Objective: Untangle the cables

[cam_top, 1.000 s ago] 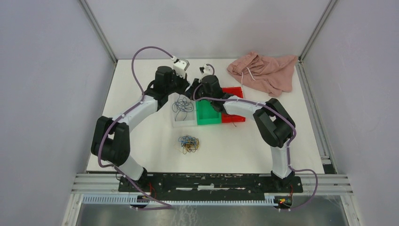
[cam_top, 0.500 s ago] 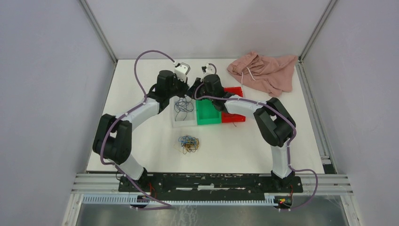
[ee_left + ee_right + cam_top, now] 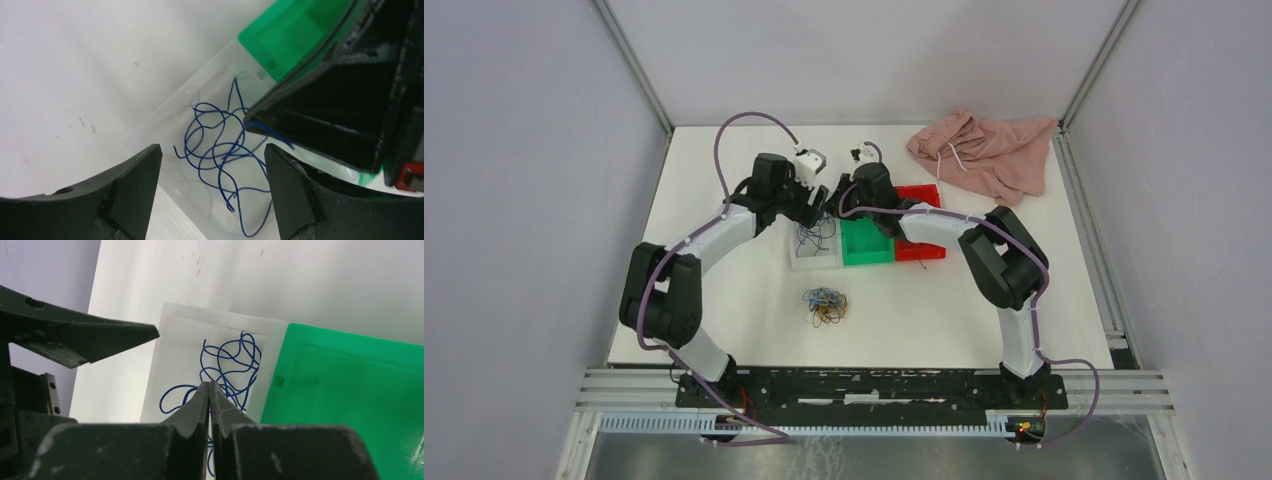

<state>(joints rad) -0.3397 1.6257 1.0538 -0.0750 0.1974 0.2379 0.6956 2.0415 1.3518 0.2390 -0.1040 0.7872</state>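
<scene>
White table [image 3: 924, 310] between grey walls [image 3: 514, 200] carries cables [image 3: 825, 306].

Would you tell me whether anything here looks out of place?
Only the pink cloth, crumpled in the far right corner, seems unrelated to the work. A tangled clump of cables lies loose in front of the white bin holding a blue wire; nothing looks spilled or damaged.

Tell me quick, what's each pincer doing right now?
Left pincer: open, holding nothing.
Right pincer: closed, apparently pinching the thin blue wire.
</scene>
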